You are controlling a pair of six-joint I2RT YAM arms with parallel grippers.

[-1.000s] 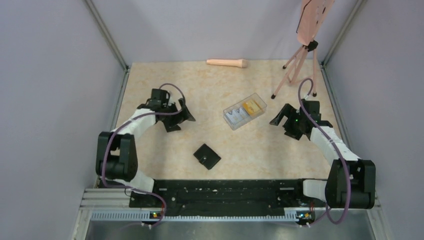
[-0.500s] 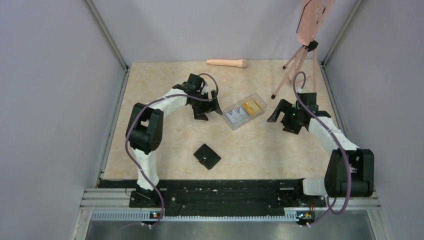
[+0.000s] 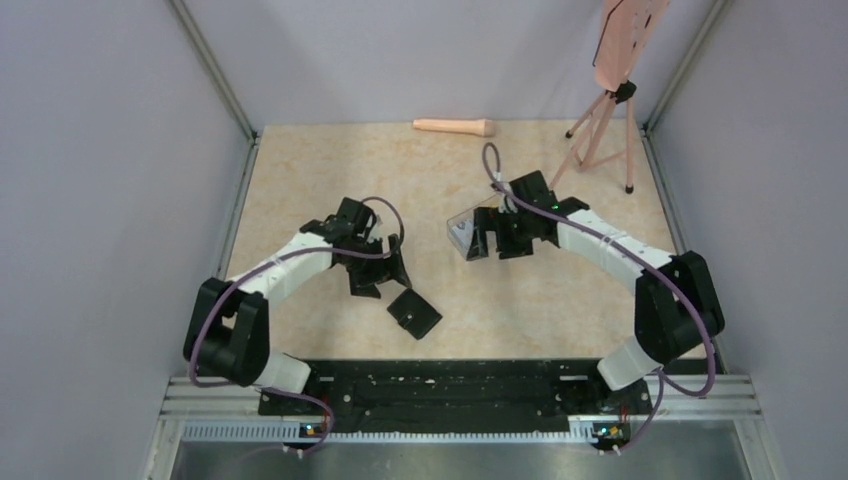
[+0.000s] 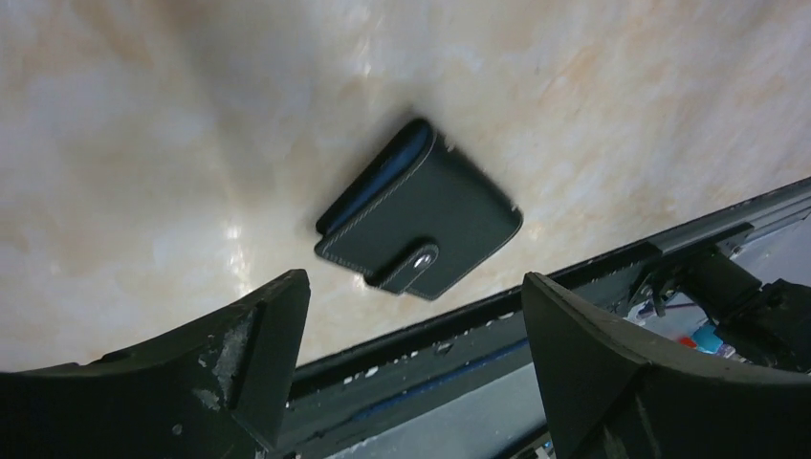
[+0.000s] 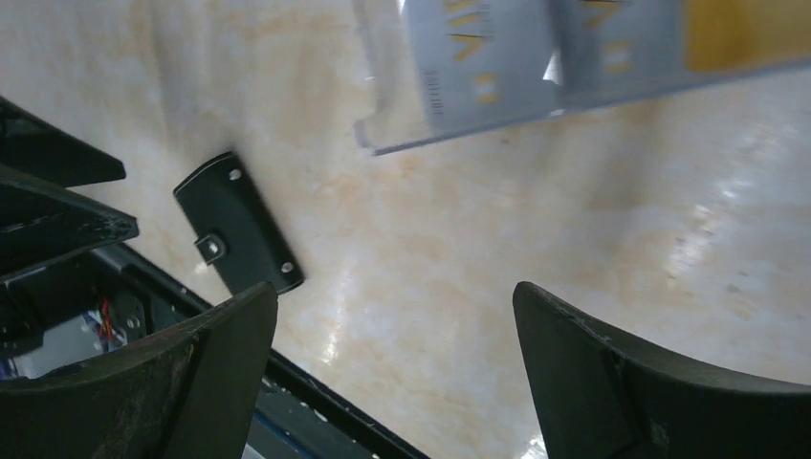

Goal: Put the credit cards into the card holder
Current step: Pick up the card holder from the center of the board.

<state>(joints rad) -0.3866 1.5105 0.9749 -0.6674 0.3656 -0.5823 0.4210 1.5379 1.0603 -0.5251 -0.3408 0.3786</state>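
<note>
Card holder [image 4: 418, 237] lies shut just beyond spread left fingers [image 4: 239, 356] — untouched

A robotics lab cell: plain grey panels [image 3: 100, 200] wall in the marbled tabletop [image 3: 300, 170], an aluminium rail [image 3: 440, 431] along its near edge, a pink tripod [image 3: 621, 93] at its far-right corner.

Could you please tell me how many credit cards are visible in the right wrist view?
3, all in the clear plastic box: one grey-white printed card, another grey-white card right of it, one yellow-orange card at the top right. More may be hidden.
</note>
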